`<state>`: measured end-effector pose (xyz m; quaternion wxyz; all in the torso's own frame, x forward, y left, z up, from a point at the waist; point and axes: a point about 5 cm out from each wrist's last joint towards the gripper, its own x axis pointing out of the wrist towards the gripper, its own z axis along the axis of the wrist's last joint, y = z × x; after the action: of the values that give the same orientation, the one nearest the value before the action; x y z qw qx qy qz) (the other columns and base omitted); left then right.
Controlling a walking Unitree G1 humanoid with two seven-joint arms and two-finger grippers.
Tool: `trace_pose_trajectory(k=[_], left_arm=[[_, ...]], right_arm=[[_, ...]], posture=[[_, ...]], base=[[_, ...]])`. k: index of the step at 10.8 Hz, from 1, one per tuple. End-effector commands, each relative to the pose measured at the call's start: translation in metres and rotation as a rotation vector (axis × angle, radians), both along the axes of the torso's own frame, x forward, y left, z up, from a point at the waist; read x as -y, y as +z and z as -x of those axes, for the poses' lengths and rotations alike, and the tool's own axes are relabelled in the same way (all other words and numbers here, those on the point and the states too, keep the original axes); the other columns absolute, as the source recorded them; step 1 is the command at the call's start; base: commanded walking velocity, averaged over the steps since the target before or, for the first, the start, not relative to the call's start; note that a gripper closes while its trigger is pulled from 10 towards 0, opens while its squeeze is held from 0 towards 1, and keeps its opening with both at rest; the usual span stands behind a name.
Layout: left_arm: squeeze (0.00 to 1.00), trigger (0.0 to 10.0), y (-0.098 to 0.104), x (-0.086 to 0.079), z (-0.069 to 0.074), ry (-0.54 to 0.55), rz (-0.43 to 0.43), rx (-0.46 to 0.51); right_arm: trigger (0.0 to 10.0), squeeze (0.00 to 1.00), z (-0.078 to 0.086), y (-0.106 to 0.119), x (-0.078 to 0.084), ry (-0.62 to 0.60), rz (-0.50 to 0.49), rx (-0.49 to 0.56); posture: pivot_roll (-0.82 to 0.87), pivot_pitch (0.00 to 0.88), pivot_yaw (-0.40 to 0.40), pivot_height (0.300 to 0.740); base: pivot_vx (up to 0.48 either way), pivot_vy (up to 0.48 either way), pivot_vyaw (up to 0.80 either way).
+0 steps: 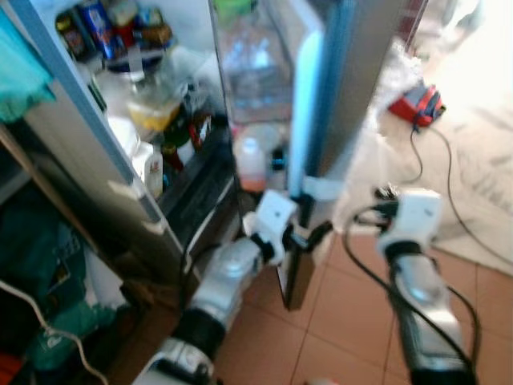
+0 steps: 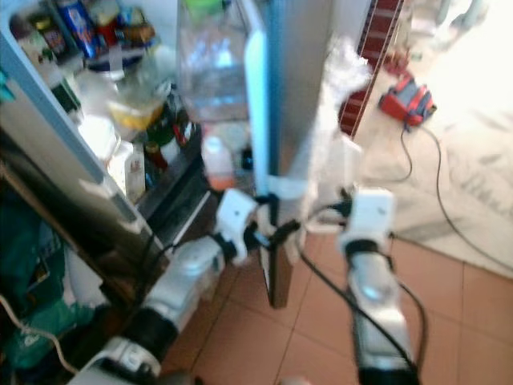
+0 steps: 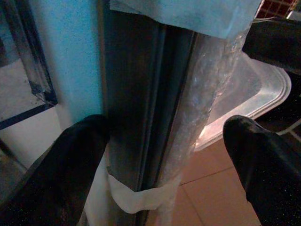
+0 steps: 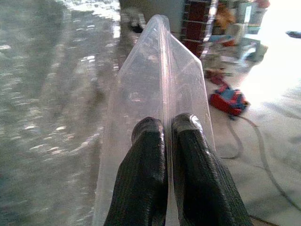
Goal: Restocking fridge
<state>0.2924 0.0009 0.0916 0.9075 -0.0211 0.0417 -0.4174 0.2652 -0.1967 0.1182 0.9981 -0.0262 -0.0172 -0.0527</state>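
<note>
**Fridge restock: door's open, container not in yet**

So I'm standing at the open fridge (image 1: 240,96) with both arms up at the door (image 1: 353,80). My left gripper (image 1: 303,237) is spread wide around the door's lower edge, one finger (image 3: 70,165) on the inner side and the other out past the edge, near a strip of white tape (image 3: 136,200) wrapped round it. It isn't squeezing anything that I can see, more like bracing or steering the door.

My right gripper (image 4: 167,155) is pinched tight on the rim of a clear plastic container (image 4: 155,84), which I'm holding edge-on out on the far side of the door, so it's outside the fridge for now.

Inside, things look pretty stocked already: cans (image 1: 100,24) up top, bottles and jars (image 1: 172,128) in the middle, a white bottle (image 1: 251,164) lower down, and a clear bin (image 1: 256,64) on a shelf. It's blurry though, so I can't name half of it.

My guess on progress: the door bit is still under way, and the container has to come round the door and land on a shelf. There's a red thing with a cable (image 1: 417,104) on the floor behind, not in my way.
</note>
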Motion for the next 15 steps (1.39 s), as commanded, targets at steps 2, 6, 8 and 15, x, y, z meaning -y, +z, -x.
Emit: trace_pose_trajectory(k=[2,6,8,15], left_arm=[[0.0,10.0,-0.0006,-0.02,-0.0129,0.111,-0.017,0.01],[0.0,10.0,-0.001,-0.018,-0.0127,0.099,-0.017,0.018],[0.0,10.0,-0.0017,-0.0171,-0.0133,0.104,-0.02,0.02],[0.0,10.0,-0.0051,-0.0162,-0.0137,0.102,-0.037,0.024]], right_arm=[[10.0,0.0,-0.0008,0.0052,-0.0008,0.003,0.004,0.022],[10.0,0.0,-0.0008,0.0056,0.0003,-0.002,0.004,0.022],[10.0,0.0,-0.0013,0.0061,0.0007,-0.003,0.005,0.024],[10.0,0.0,-0.0018,0.0042,0.0015,-0.01,-0.002,0.017]], posture=[[-0.13,0.081,0.049,0.74],[-0.14,0.083,0.05,0.74],[-0.14,0.082,0.05,0.74],[-0.13,0.077,0.05,0.74]], base=[[0.326,0.0,0.0],[0.349,0.0,0.0],[0.356,0.0,0.0],[0.384,0.0,-0.29]])
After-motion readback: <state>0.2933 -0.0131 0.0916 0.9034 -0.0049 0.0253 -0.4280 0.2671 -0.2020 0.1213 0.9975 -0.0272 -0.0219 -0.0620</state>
